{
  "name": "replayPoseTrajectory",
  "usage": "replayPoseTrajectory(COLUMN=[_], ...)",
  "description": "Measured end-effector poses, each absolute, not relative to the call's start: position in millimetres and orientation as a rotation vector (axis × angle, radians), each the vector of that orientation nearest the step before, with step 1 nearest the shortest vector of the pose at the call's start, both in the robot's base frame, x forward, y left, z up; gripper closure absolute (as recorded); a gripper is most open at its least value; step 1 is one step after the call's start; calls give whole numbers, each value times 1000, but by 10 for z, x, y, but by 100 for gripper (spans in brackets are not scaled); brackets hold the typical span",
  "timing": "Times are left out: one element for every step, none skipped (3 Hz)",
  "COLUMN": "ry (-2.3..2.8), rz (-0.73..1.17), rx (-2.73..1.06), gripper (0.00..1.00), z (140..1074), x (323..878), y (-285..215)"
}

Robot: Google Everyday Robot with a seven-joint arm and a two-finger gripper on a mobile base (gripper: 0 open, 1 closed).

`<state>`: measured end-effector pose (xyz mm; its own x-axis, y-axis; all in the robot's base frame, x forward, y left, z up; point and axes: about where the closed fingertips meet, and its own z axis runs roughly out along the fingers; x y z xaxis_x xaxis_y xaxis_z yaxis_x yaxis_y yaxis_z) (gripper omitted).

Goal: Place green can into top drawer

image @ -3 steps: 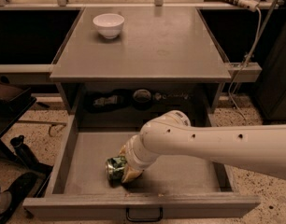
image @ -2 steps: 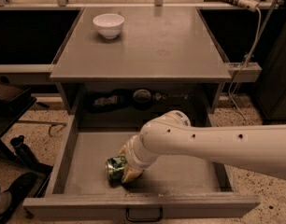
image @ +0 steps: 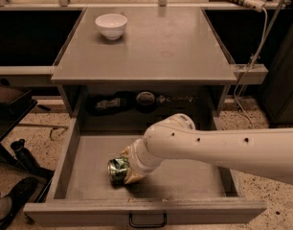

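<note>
The top drawer (image: 194,178) stands pulled out below the worktop (image: 151,51), with its bare floor directly under the fingers (image: 133,178) and its front wall just ahead of them. Your arm (image: 223,150) reaches down into it, and the gripper (image: 122,169) sits low over that floor. The green can (image: 117,170) lies on its side, loose between the opening fingers and apparently resting on the floor. Finish parting the fingers gently, since the can may roll, then lift straight up, clear of the walls.

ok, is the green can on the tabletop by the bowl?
No, the green can lies on the top drawer floor at the gripper, low inside the drawer; the white bowl sits on the tabletop.
</note>
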<state>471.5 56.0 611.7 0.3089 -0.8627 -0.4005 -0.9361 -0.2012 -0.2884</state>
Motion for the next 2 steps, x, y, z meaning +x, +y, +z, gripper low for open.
replayPoseTrajectory(ry=[1592,1592], rz=[206,206], rx=[-2107,-2107], gripper=[0,0], z=[6117,6117], x=[4715,4715], y=[560,560])
